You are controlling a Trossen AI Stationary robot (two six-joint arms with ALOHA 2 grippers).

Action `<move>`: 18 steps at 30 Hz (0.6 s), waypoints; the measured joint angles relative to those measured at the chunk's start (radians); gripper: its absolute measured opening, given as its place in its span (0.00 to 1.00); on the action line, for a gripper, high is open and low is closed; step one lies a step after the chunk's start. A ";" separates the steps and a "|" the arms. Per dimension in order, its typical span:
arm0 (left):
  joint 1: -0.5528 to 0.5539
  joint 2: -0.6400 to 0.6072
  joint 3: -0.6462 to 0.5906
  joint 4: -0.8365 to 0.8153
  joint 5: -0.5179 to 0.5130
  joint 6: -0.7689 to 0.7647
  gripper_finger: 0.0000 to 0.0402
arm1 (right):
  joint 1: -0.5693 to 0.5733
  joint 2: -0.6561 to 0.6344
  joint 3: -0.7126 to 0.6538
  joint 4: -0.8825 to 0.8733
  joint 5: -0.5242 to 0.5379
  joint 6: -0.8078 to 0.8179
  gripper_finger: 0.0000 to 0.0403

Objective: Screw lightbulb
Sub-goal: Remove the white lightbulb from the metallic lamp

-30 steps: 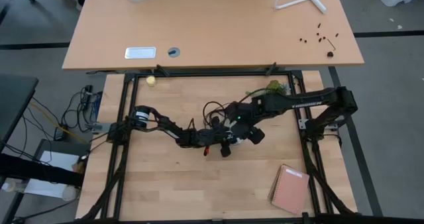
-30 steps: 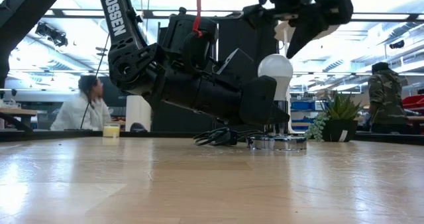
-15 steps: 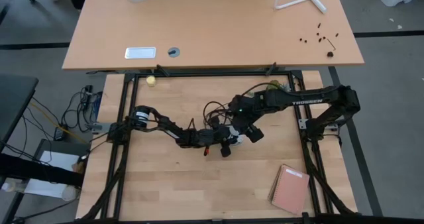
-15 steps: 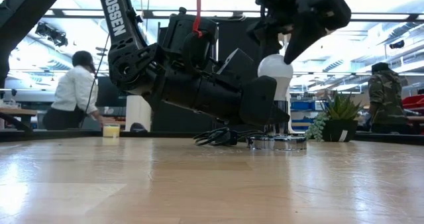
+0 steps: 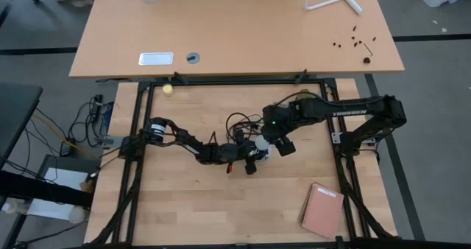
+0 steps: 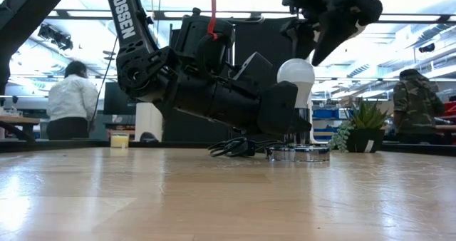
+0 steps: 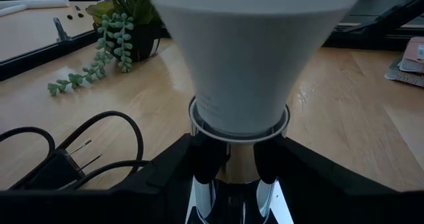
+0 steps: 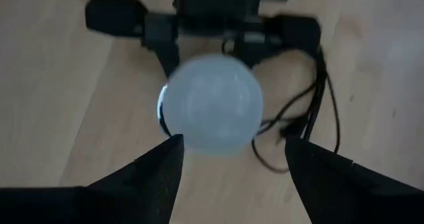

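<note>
Standing person [image 6: 69, 102] beyond wooden table [image 6: 142, 198]

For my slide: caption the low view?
Left gripper steadies lightbulb on socket; right gripper hovers above.

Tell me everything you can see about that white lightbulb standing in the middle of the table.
The lightbulb is small, pear-shaped, matte white glass by its look, and unlit. It stands upright, round end up, its neck going down into a shiny round metal socket on the wooden table. The left pincer holds the silvery part just under the bulb's neck. The right pincer hovers above, its dark fingers spread either side of the dome, apparently not touching it.
</note>
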 joint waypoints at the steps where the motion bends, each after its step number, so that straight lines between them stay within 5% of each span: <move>1: 0.000 0.000 0.000 0.000 0.000 0.000 0.49 | 0.000 0.000 0.000 -0.015 0.001 0.008 0.67; 18: 0.000 0.000 0.000 0.000 0.001 0.000 0.49 | 0.021 -0.015 0.001 -0.096 0.100 0.142 0.68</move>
